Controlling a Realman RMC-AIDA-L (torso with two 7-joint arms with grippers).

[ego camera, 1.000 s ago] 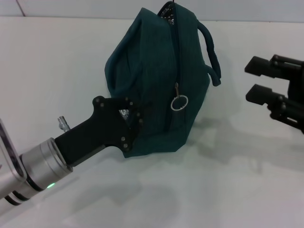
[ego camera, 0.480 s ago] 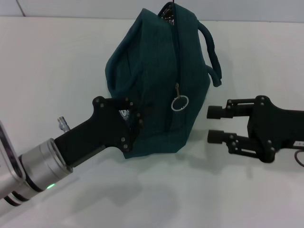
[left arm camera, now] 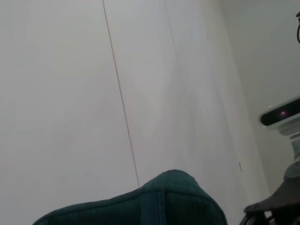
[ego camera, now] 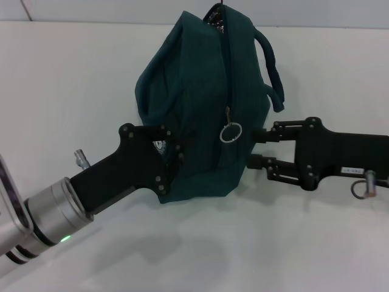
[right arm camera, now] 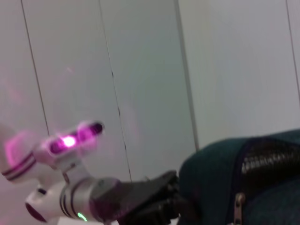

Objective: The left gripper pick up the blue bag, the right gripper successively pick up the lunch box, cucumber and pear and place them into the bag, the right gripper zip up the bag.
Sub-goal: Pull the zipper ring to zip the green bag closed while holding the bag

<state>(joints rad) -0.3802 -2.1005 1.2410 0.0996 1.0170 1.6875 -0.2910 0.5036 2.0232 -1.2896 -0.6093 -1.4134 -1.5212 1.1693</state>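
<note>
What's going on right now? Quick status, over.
Left gripper clamped on dark teal fabric bag. Right gripper open beside it, near the round metal zipper ring. Nothing blocking.

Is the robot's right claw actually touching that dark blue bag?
Touching. In the head view, the right gripper has its open fingers against the side of the blue bag, with no gap visible between them, beside the zipper ring.

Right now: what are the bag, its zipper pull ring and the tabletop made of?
Bag: woven fabric, matte teal, it creases and sags. Pull ring: probably metal, silvery, glinting. Tabletop: smooth white hard surface, faint sheen; material unclear.
</note>
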